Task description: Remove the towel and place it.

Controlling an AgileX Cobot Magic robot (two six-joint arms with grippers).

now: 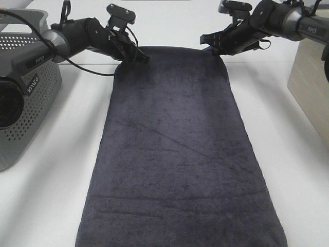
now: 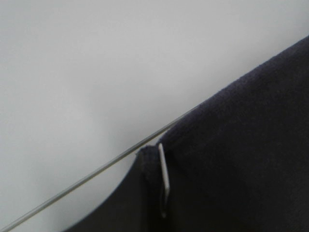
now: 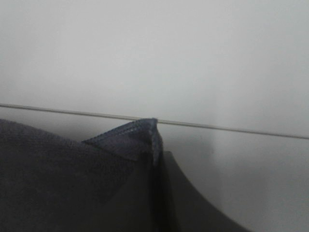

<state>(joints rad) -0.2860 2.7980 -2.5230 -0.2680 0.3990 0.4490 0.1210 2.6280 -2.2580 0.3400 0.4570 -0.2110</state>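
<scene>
The dark charcoal towel (image 1: 180,154) lies lengthwise over the white table (image 1: 56,170), reaching from the near edge to the far side, with its far end held up off the table. My left gripper (image 1: 142,58) is at its far left corner. The left wrist view shows that corner (image 2: 241,159) with its small white tag (image 2: 164,176) against a dark finger (image 2: 120,208). My right gripper (image 1: 213,50) is at the far right corner. In the right wrist view that corner (image 3: 135,137) stands up in a peak, pinched against a dark finger (image 3: 193,203). Both grippers look shut on the towel.
A grey perforated basket (image 1: 25,103) stands at the left edge of the table. A beige box (image 1: 308,77) stands at the right. A thin seam line (image 3: 241,129) runs across the table behind the towel's far end.
</scene>
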